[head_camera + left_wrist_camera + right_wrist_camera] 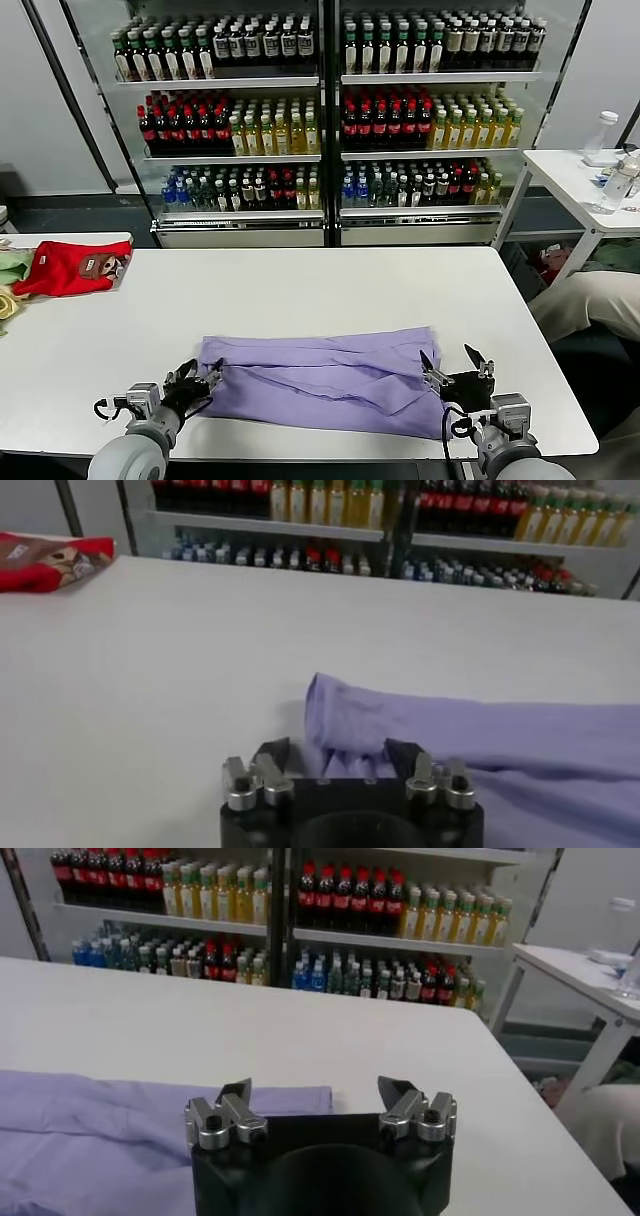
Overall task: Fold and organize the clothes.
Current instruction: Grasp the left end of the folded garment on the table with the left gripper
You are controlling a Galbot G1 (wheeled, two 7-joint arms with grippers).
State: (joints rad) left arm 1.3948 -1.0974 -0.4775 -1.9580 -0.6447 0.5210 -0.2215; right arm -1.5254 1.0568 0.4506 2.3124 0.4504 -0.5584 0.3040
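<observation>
The lavender T-shirt [320,378] lies folded into a wide band on the white table [300,290], near its front edge. No printed graphic shows. My left gripper [197,374] is open at the shirt's left end; in the left wrist view [338,752] the cloth's corner [345,730] lies between its fingers. My right gripper [454,358] is open at the shirt's right end, well above the table; in the right wrist view [315,1091] the shirt's edge [270,1100] lies ahead of it, toward one finger.
A red garment with a brown patch [72,266] and green-yellow clothes [10,270] lie at the table's far left. Drink coolers [320,110] stand behind. A small white table with bottles [590,170] is at the right, and a person's leg [590,300] beside it.
</observation>
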